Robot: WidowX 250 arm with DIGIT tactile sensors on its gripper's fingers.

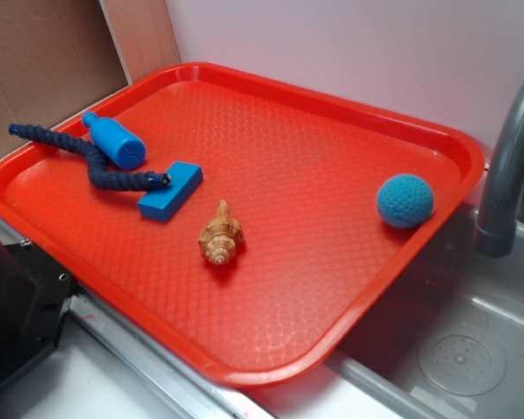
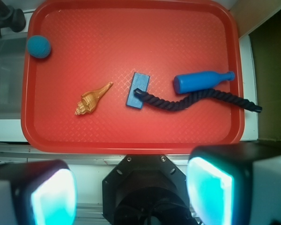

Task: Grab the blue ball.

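Jaws stand wide and empty in the wrist view, the gripper point(image 2: 131, 187) cut off below, well apart from the one teal crocheted blue ball point(image 2: 39, 46) in the red plastic tray's point(image 2: 131, 136) far corner, while the exterior view hides the gripper, showing that ball point(image 1: 405, 201) beside the tray's rim point(image 1: 96, 288) near one grey faucet point(image 1: 510, 166).

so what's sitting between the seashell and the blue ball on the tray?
Nothing. Between the seashell and the blue ball there is only bare red tray; the exterior view shows it, and the wrist view agrees.
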